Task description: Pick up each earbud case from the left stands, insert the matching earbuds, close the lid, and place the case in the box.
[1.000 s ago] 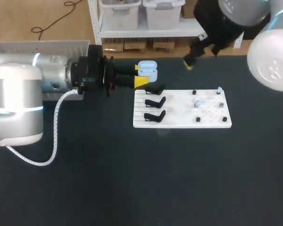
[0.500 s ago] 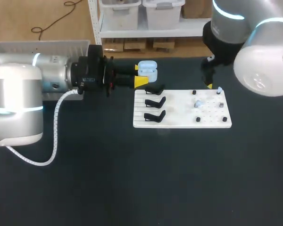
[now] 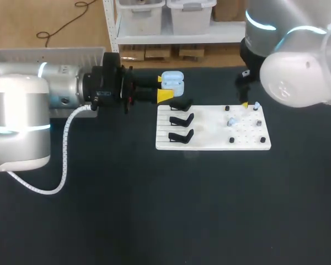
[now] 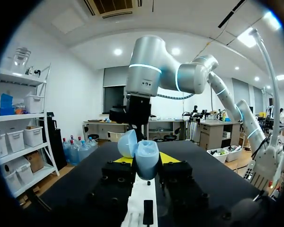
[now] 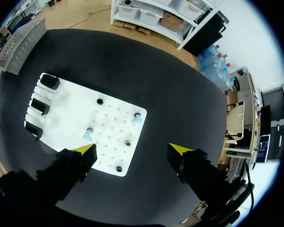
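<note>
The left gripper is reaching in level from the left side and is clamping the earbud case between its two yellow-tipped fingers, holding it above the table just behind the far left corner of the white board. The case is a small, rounded, pale blue shell, and its lid is standing open. In the left wrist view the case is sitting upright between the yellow tips, with the lid swung back to one side of the body. The three black stands are lining the left edge of the board in a row, and none of them is carrying a case. On the pegged right half of the board, two pale earbuds are sitting apart from each other, one at the far right corner and one nearer the middle, with small black pegs dotted around them. The right gripper is pointing down over the far right part of the board, close beside the corner earbud. In its own wrist view its fingers are spreading wide with nothing between them, and the board and both earbuds are lying below. A light grey ribbed box is sitting behind the left arm at the table's far left.
</note>
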{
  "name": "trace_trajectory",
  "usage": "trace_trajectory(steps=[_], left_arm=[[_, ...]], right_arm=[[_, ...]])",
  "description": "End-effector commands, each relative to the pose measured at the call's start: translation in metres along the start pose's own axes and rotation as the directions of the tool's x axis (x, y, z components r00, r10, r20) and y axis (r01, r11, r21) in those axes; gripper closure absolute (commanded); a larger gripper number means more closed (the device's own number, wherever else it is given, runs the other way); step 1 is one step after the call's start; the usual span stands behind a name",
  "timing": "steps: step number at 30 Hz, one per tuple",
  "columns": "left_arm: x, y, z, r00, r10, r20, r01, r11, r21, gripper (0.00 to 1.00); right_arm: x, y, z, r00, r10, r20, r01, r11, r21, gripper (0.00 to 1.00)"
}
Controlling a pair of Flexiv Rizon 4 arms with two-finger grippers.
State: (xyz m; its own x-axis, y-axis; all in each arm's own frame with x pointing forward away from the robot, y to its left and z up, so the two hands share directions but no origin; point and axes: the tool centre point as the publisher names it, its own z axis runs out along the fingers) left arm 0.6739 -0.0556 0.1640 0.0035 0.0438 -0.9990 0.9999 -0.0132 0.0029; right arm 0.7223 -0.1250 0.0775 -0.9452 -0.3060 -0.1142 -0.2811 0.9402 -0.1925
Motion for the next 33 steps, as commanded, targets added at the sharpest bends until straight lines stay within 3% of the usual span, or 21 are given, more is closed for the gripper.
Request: trace_trajectory(steps=[1, 7, 13, 33], left_arm=[[0.001, 0.000, 0.000, 1.000, 0.003, 0.004, -0.003, 1.000, -0.002, 1.00], [0.001, 0.000, 0.000, 1.000, 0.003, 0.004, -0.003, 1.000, -0.002, 1.00], [0.001, 0.000, 0.000, 1.000, 0.003, 0.004, -0.003, 1.000, -0.002, 1.00], [0.001, 0.000, 0.000, 1.000, 0.003, 0.004, -0.003, 1.000, -0.002, 1.00]], right_arm=[[-0.008, 0.005, 0.012, 1.000, -0.012, -0.019, 0.013, 1.000, 0.022, 0.07], [-0.007, 0.001, 0.024, 1.000, -0.021, -0.022, 0.022, 0.999, 0.040, 0.17], [-0.008, 0.000, 0.033, 1.000, -0.022, -0.006, 0.023, 0.997, 0.078, 0.50], [-0.016, 0.000, 0.052, 0.999, -0.042, 0.008, 0.039, 0.978, 0.204, 0.60]])
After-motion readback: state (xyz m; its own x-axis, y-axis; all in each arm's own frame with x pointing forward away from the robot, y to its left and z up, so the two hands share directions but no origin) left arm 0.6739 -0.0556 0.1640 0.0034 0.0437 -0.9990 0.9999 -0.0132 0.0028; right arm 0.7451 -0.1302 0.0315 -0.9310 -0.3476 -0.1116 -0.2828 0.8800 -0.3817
